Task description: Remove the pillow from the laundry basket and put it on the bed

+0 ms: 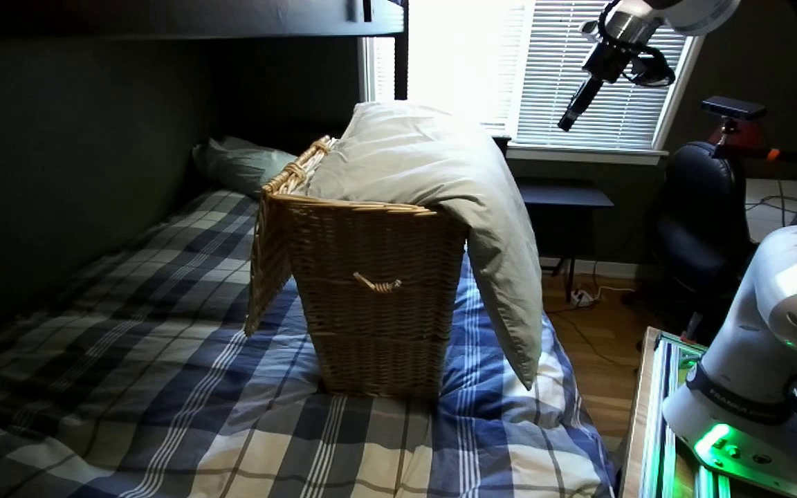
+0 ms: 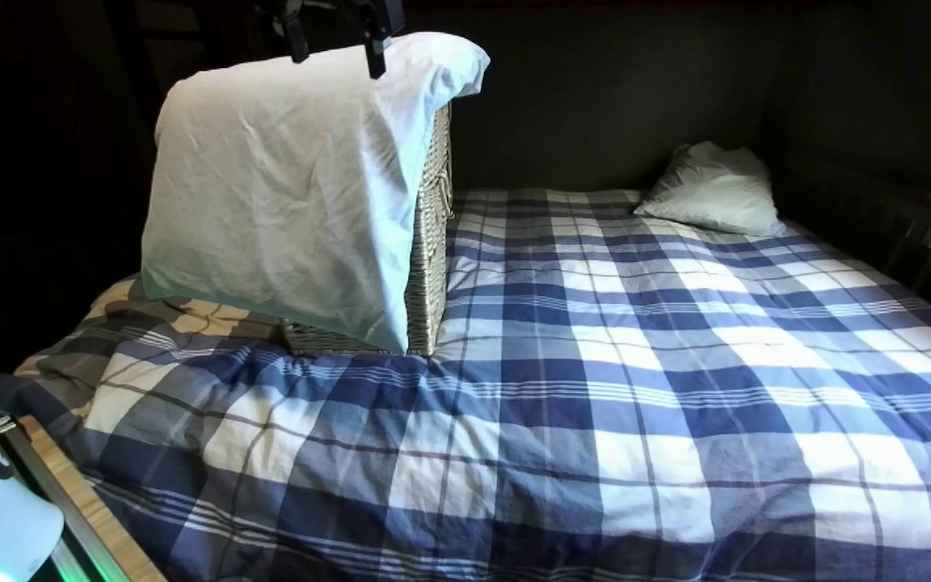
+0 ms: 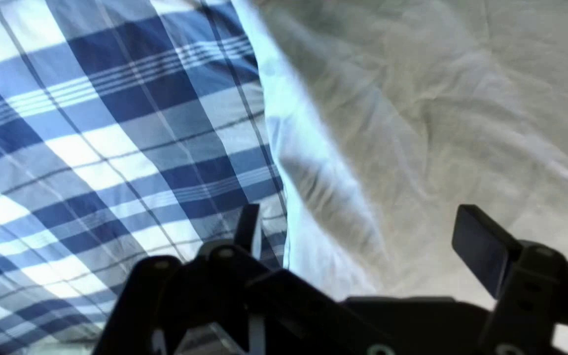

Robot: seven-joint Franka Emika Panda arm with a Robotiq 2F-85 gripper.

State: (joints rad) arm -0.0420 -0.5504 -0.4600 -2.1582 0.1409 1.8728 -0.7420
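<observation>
The large white pillow (image 1: 433, 159) drapes over the top of the tan wicker laundry basket (image 1: 378, 325) and hangs down one side in both exterior views (image 2: 288, 186). Part of it sits at the basket's mouth; how deep it goes inside is hidden. The basket (image 2: 431, 250) stands upright on the plaid-covered bed (image 2: 635, 364). My gripper (image 1: 566, 124) is open and empty, above the hanging side of the pillow and apart from it. In the wrist view, the open fingers (image 3: 363, 231) face the pillow (image 3: 437, 123), its edge and the bed (image 3: 116, 138) between and beyond them.
A greyish pillow (image 2: 712, 194) lies at the bed's far end. The upper bunk (image 1: 184, 17) overhangs the bed. The basket's lid (image 1: 270, 270) hangs open on its side. A small dark table (image 1: 564, 194), a chair (image 1: 696, 207) and a camera on a stand (image 1: 734, 108) stand beyond.
</observation>
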